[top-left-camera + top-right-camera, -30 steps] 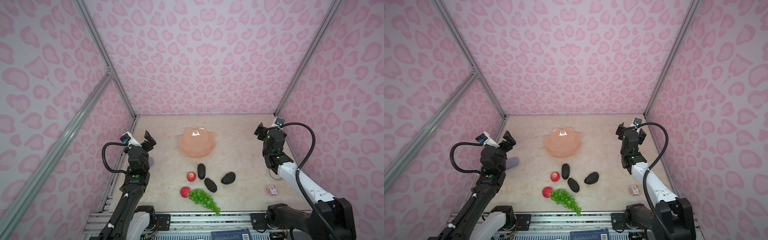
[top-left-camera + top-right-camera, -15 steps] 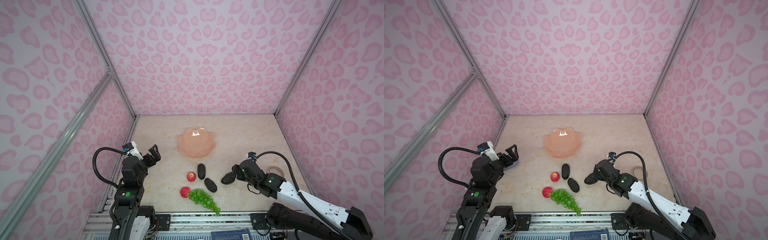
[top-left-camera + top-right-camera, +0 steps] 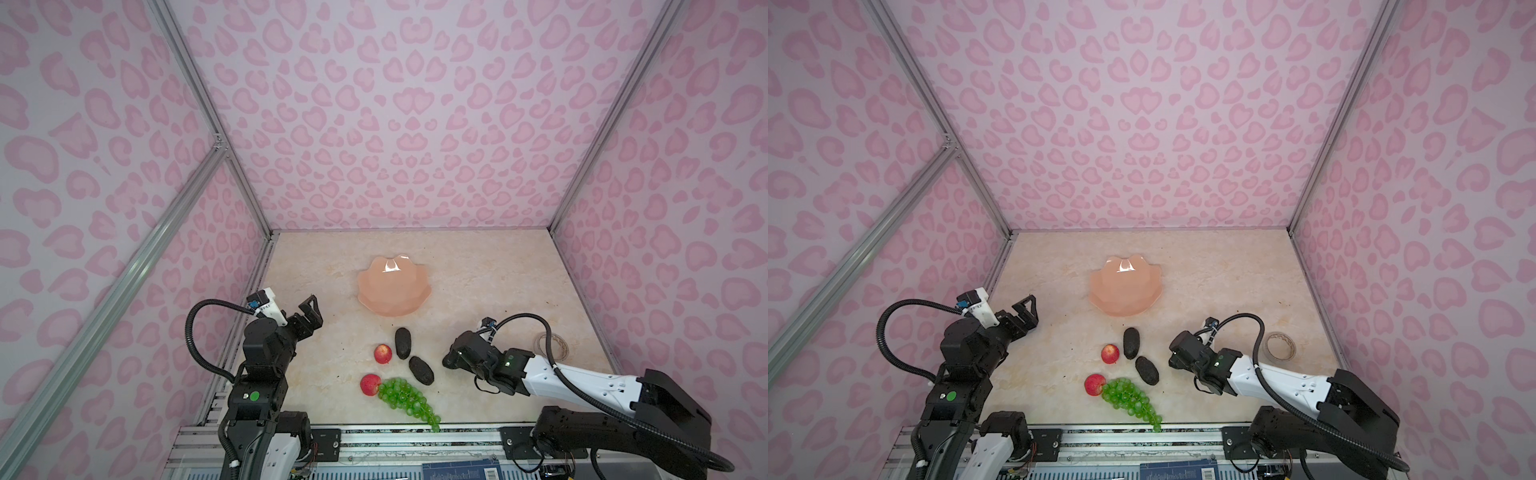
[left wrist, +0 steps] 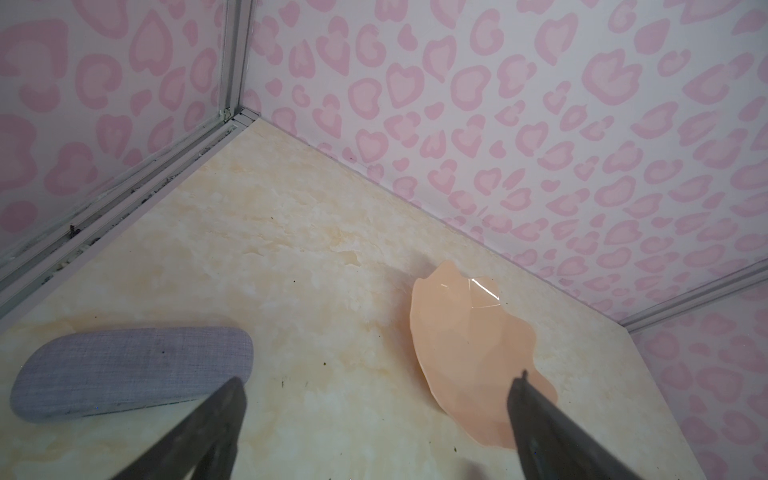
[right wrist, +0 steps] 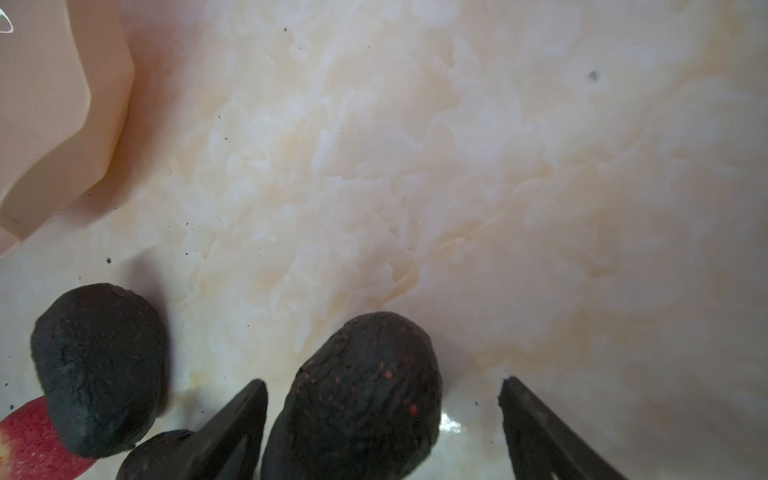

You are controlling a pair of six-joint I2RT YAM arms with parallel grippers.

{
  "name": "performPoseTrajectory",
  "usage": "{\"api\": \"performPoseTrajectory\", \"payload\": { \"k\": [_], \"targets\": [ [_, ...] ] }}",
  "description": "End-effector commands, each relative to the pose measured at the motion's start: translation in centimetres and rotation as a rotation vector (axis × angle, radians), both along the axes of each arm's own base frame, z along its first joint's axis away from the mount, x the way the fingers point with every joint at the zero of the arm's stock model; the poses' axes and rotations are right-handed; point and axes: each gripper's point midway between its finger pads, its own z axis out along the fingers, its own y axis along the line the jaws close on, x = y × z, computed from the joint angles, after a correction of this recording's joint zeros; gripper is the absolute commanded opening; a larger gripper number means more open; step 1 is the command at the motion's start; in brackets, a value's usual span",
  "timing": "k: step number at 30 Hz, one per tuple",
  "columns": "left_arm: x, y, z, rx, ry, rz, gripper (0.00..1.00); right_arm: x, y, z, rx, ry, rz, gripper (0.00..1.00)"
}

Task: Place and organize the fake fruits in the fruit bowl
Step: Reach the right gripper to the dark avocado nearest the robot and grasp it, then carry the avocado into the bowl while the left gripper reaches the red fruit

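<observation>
avocado (image 5: pixel 361 365): on table (image 5: pixel 457 166), between the fingers (image 5: pixel 232 419) of right tool (image 5: pixel 382 382) | right tool: open, one finger nearly touching it, other apart | do: centre, then squeeze mid-body, sparing neighbour avocado (image 5: pixel 99 365) just outside near finger | fruit bowl (image 3: pixel 392 286): empty, well beyond tips | left tool (image 4: pixel 378 378): open, empty

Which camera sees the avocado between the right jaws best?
The right wrist view: the avocado sits close up between the jaws. In both top views the right gripper mostly hides it. The left wrist view misses it.
</observation>
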Motion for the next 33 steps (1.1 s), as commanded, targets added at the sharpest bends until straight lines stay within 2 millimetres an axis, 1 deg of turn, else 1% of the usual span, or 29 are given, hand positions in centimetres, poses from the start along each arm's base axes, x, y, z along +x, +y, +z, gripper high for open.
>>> {"api": "performPoseTrajectory", "payload": {
  "k": [1, 5, 9, 11, 14, 15, 17, 20, 22, 23, 25, 27, 28, 29, 30, 33],
  "targets": [
    [0.0, 0.0, -0.2, -0.008, -0.001, 0.004, 0.98, 0.9, 1.5, -0.4, 0.038, -0.011, -0.013, 0.78],
    [-0.1, -0.2, -0.1, -0.009, 0.002, -0.009, 0.98, 1.1, 2.5, -1.0, -0.02, -0.002, 0.02, 0.58],
    [-0.1, -1.3, 0.2, -0.028, -0.016, -0.069, 0.98, 1.5, 2.7, -0.5, -0.104, -0.026, 0.053, 0.43],
    [-0.2, -2.2, 0.6, -0.038, -0.023, -0.126, 0.98, 2.3, 2.9, 1.0, -0.135, -0.066, 0.076, 0.39],
    [-0.4, -3.9, 1.1, -0.053, -0.027, -0.22, 0.98, 4.0, 3.6, 4.5, -0.207, -0.156, 0.122, 0.37],
    [-0.6, -4.4, 1.3, -0.06, -0.024, -0.249, 0.99, 4.8, 4.1, 5.9, -0.23, -0.192, 0.139, 0.37],
    [-0.9, -5.2, 1.2, -0.071, -0.011, -0.299, 0.99, 6.4, 5.5, 8.5, -0.278, -0.258, 0.192, 0.36],
    [-1.5, -6.6, 0.4, -0.1, 0.026, -0.381, 1.0, 9.2, 8.6, 11.7, -0.338, -0.328, 0.291, 0.35],
    [-1.9, -7.4, -0.3, -0.127, 0.062, -0.42, 0.99, 11.3, 10.5, 13.0, -0.343, -0.339, 0.339, 0.34],
    [-2.2, -7.8, -0.7, -0.143, 0.084, -0.444, 0.98, 12.4, 11.9, 13.5, -0.334, -0.344, 0.38, 0.34],
    [-2.7, -8.4, -1.6, -0.165, 0.135, -0.472, 0.97, 14.3, 13.8, 13.6, -0.339, -0.34, 0.436, 0.34],
    [-3.3, -9.0, -2.3, -0.167, 0.175, -0.498, 0.97, 16.7, 16.0, 13.5, -0.349, -0.331, 0.492, 0.33],
    [-3.6, -9.1, -2.6, -0.163, 0.192, -0.5, 0.97, 17.6, 16.7, 13.1, -0.347, -0.316, 0.513, 0.34],
    [-3.8, -9.2, -2.8, -0.157, 0.204, -0.503, 0.97, 18.3, 17.4, 12.5, -0.338, -0.296, 0.538, 0.34],
    [-4.1, -9.4, -3.1, -0.149, 0.215, -0.507, 0.97, 19.3, 18.0, 11.5, -0.328, -0.261, 0.562, 0.34],
    [-4.6, -9.9, -3.8, -0.156, 0.247, -0.521, 0.96, 21.3, 19.1, 8.6, -0.315, -0.175, 0.615, 0.33]
  ]
}}
